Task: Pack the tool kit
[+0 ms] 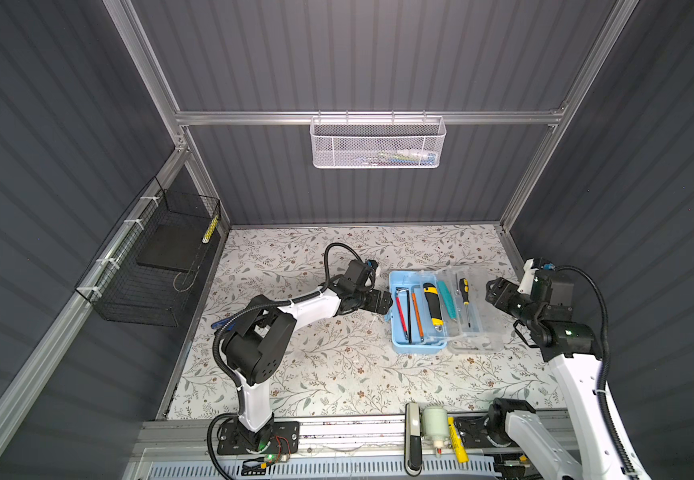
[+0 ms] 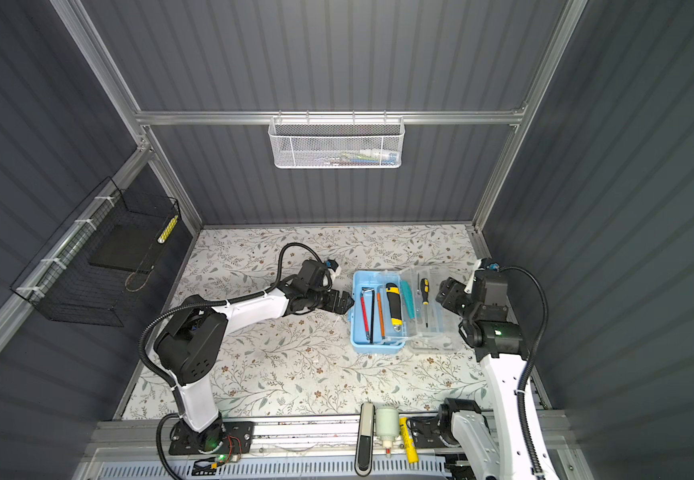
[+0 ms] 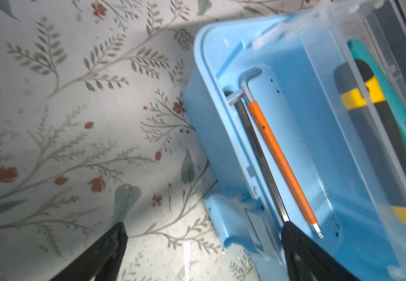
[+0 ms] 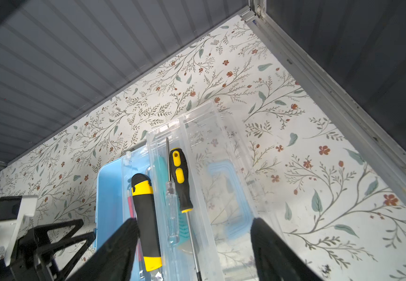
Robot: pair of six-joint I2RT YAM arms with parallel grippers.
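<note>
two wide, empty claws: left claw (image 3: 204, 225) at tool kit (image 3: 301, 136) edge, right claw (image 4: 194, 221) near it

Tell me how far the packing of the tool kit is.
Done: an orange-sleeved hex key and a yellow-black utility knife lie in the light-blue plastic case; a yellow-black screwdriver lies in its clear tray. In hand: nothing; left gripper and right gripper are open, empty. Left: the see-through lid lies open, so closing remains.
</note>
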